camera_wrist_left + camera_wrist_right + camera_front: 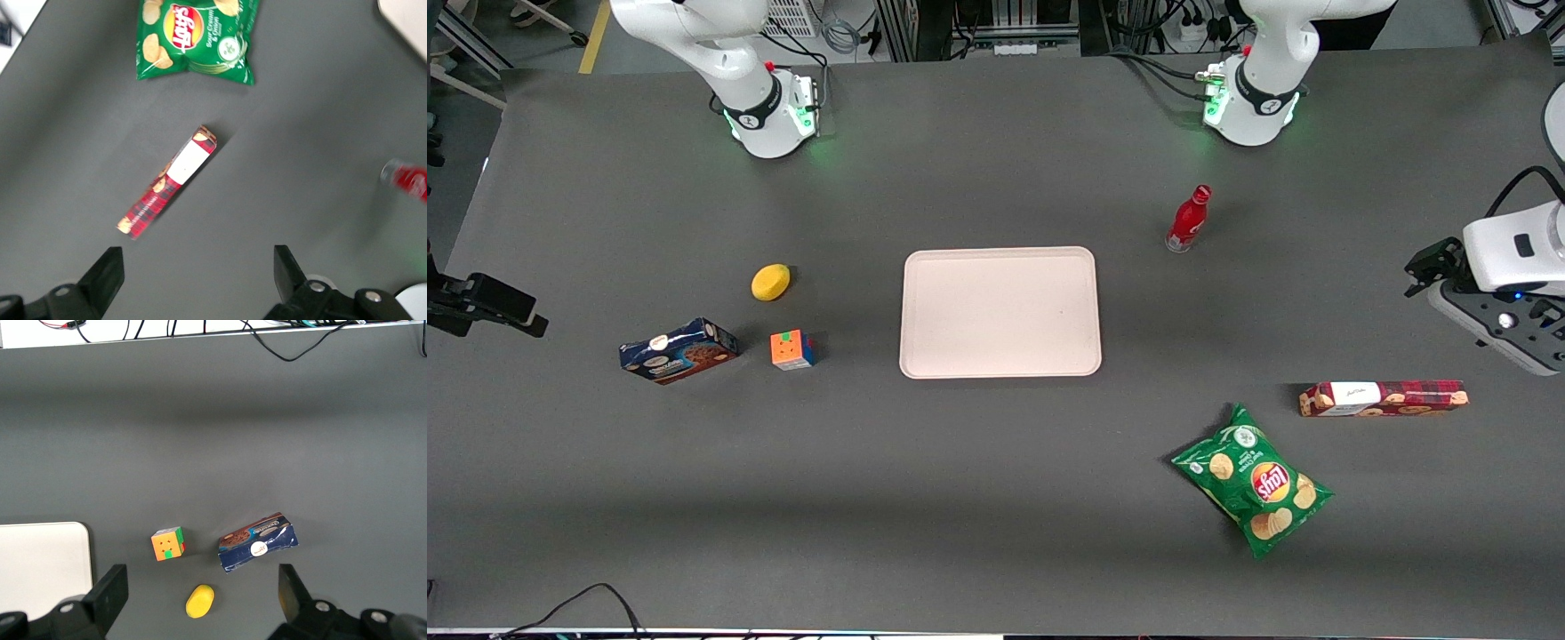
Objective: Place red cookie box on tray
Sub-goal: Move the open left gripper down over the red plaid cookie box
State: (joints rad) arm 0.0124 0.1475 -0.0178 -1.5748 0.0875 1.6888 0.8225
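Our hand (199, 273) hangs high above the table (996, 498) with its fingers spread wide and nothing between them. The red cookie box (1383, 398) lies flat toward the working arm's end, well apart from the tray (1000, 312), with the chips bag (1254, 480) near it. We judge the box slim: closing off its middle could tip or spin it, and a careless descent could clip the bag.

Red cookie box (1383, 398) beside chip bag (1254, 481); end effector (199, 275) above; tray (1000, 312) apart.

Dark grey table (996, 498): tray (925, 356), red cookie box (1383, 398).
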